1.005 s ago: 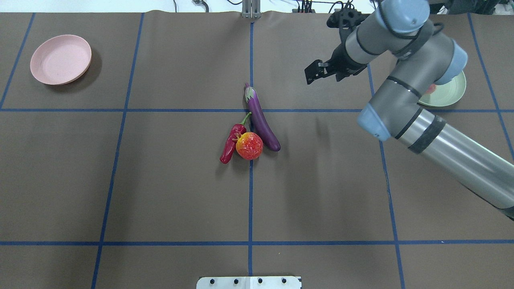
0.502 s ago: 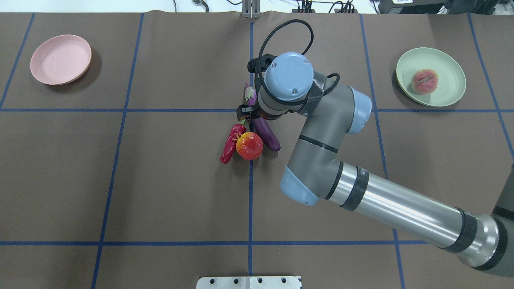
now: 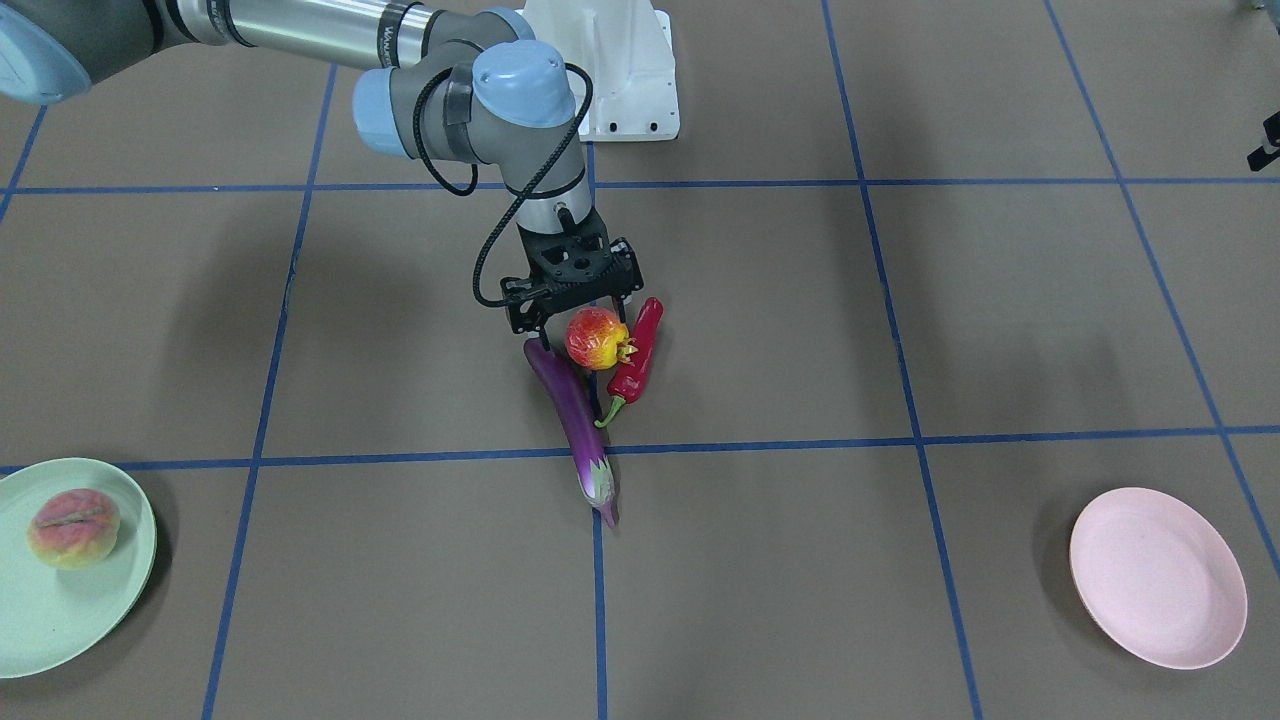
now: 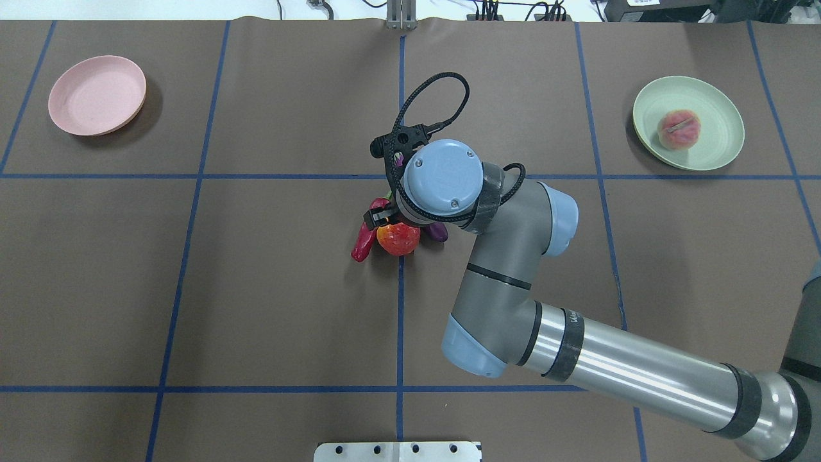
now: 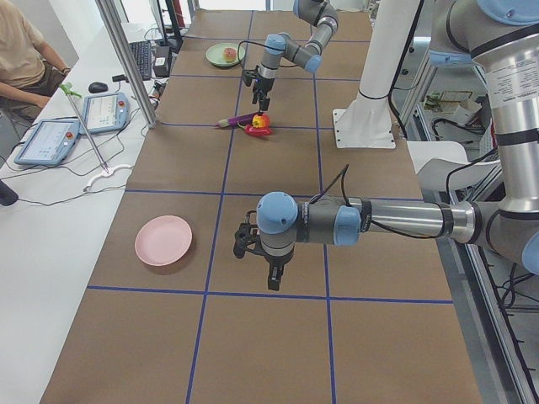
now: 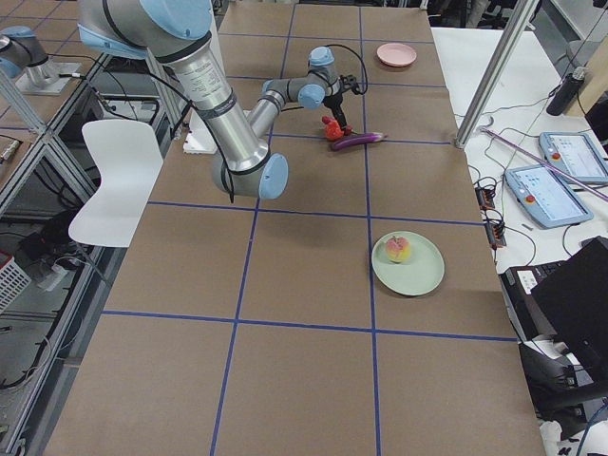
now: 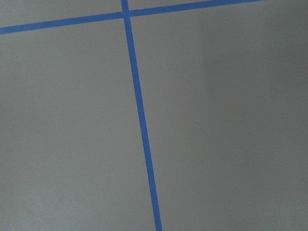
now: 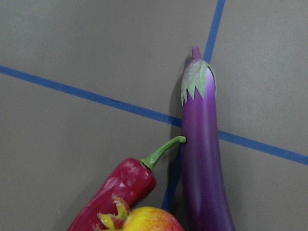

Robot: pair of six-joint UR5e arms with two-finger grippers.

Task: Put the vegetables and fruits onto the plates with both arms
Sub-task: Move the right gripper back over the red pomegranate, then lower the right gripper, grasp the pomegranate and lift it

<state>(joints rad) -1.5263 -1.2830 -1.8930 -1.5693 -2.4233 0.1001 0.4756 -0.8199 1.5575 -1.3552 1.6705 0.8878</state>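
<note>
The purple eggplant (image 3: 577,420), red chili (image 3: 638,358) and red-yellow pomegranate (image 3: 596,338) lie touching at the table's centre. My right gripper (image 3: 580,322) hangs open straight over the pomegranate, one finger on each side of it. The overhead view has the wrist covering most of the eggplant (image 4: 439,233). The right wrist view holds the eggplant (image 8: 202,144), the chili (image 8: 120,187) and the pomegranate's crown (image 8: 139,219), and no fingers. The peach (image 4: 678,129) rests on the mint green plate (image 4: 718,144). The pink plate (image 4: 96,95) holds nothing. My left gripper (image 5: 270,271) hovers over bare table near the pink plate (image 5: 163,240); I cannot tell its state.
The white base block (image 3: 620,70) stands at the robot's table edge. Blue tape lines (image 4: 400,321) grid the brown table cover. A seated person (image 5: 21,50) and tablets (image 5: 50,139) are on the side bench beyond the table's far edge.
My right arm has swung from beside the green plate to the centre pile, uncovering the peach, then shifted from over the eggplant to over the pomegranate.
</note>
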